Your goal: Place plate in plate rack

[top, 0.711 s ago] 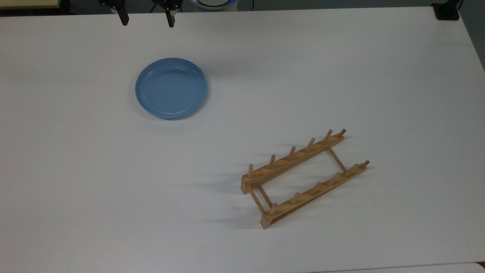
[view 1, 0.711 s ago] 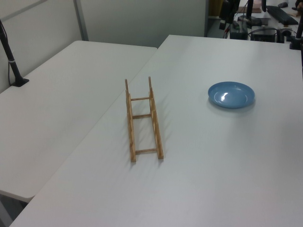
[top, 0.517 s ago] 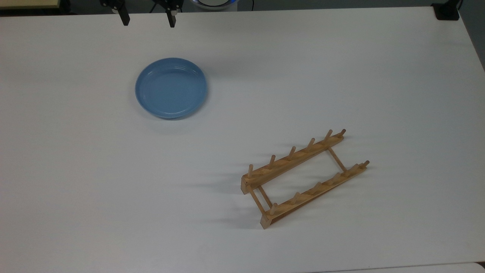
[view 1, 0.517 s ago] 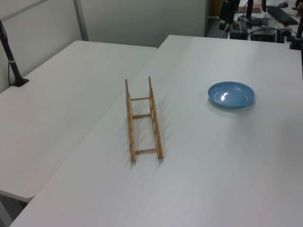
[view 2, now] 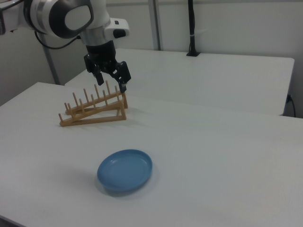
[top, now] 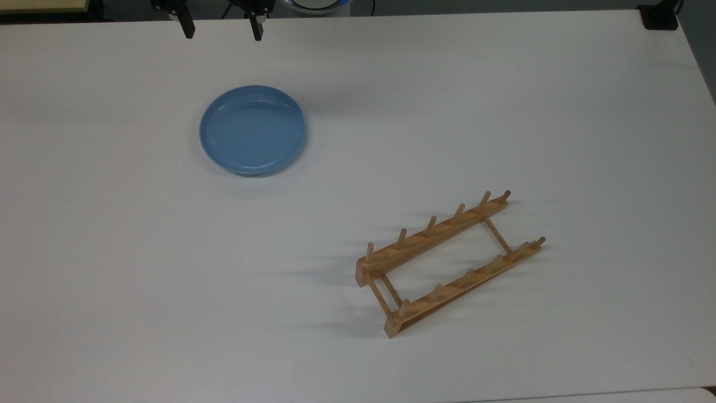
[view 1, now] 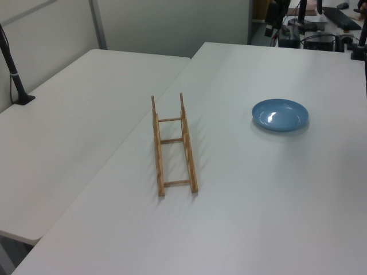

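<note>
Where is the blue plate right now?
The plate lies flat on the white table, in the upper left of the top view. It sits apart from the wooden plate rack, with the open gripper up above it.

Your gripper [top: 223, 31] has shifted slightly toward the top view's right and a touch lower along the table's far edge; its two black fingers [top: 257, 29] now stand a little farther right than before.
</note>
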Motion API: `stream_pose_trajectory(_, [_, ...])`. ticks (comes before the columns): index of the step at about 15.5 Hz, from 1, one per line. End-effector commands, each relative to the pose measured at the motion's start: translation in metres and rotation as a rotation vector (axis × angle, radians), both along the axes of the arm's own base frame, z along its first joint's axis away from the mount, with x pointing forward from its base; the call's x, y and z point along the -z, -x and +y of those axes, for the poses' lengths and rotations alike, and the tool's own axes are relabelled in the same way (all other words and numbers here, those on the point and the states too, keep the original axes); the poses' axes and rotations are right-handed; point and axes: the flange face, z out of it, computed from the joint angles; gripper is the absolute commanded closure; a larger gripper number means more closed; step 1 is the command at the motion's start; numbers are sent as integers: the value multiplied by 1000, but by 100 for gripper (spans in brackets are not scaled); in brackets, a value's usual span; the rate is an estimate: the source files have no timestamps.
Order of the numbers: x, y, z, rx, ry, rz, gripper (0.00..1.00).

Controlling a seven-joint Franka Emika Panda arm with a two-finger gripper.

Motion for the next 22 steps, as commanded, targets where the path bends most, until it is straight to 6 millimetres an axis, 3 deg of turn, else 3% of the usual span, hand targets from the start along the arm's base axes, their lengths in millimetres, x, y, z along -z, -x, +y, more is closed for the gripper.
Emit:
stream_pose_trajectory(1, [-4,-2,4,10,-16,9,0])
stream_pose_trajectory(22, [0,-3,11,16,-19,16,0])
